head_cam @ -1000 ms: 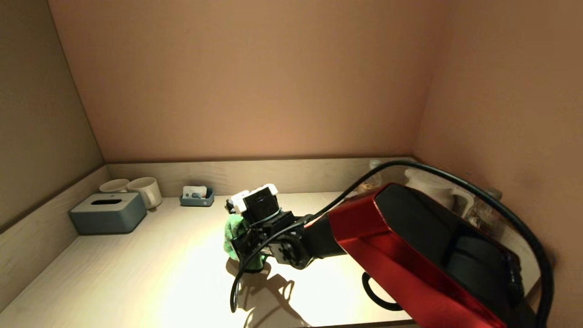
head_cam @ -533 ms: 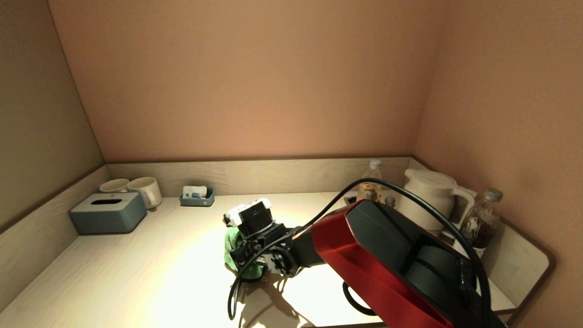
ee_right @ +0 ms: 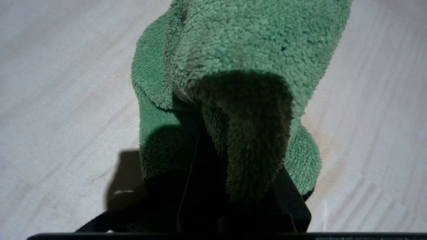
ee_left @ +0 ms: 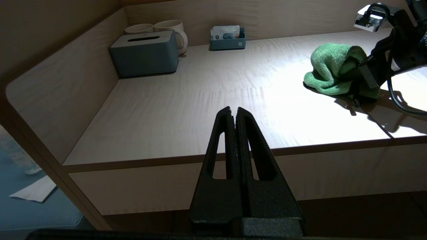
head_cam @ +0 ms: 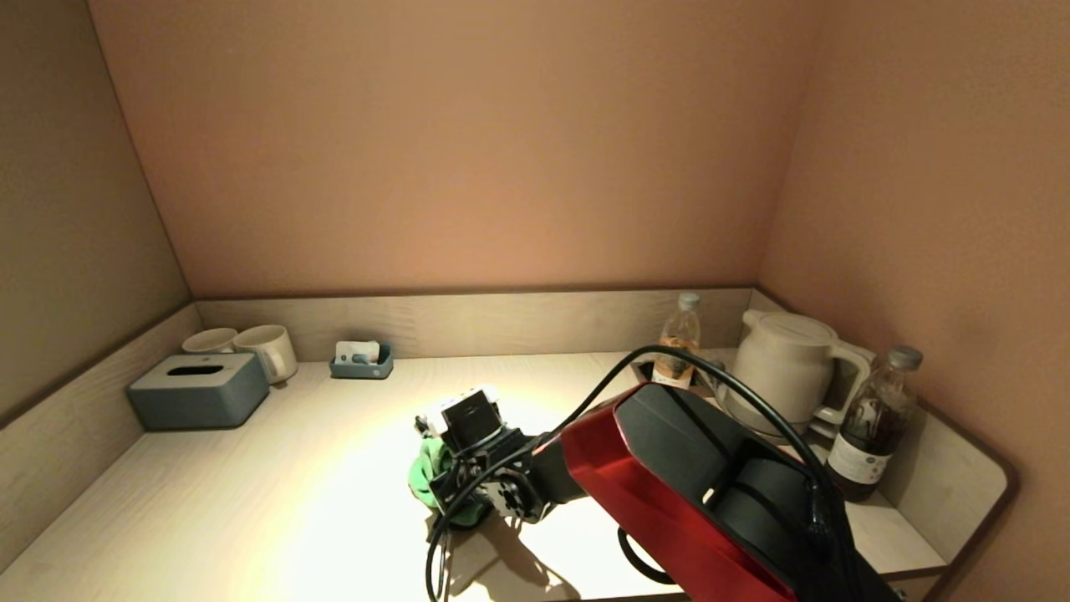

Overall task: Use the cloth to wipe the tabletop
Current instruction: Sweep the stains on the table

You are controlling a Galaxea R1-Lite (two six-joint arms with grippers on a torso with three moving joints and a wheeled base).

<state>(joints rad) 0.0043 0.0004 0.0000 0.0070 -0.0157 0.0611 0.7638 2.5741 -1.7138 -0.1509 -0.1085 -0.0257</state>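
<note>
Right gripper: jaws clamped on the green cloth, with a fold draped over the fingers in the right wrist view. The cloth is bunched and pressed to the tabletop, near the middle and toward the front edge. Left gripper: fingers pressed together, nothing held, parked off the front edge of the table and clear of the work.

Step in hand, as judged: a wiping stroke, cloth in contact with the surface. Next move: downward pressure is to be kept and the cloth swept across uncovered wood. The tissue box, the mugs and the small tray at the back left are to be avoided, likewise the kettle and the bottles at the right.
</note>
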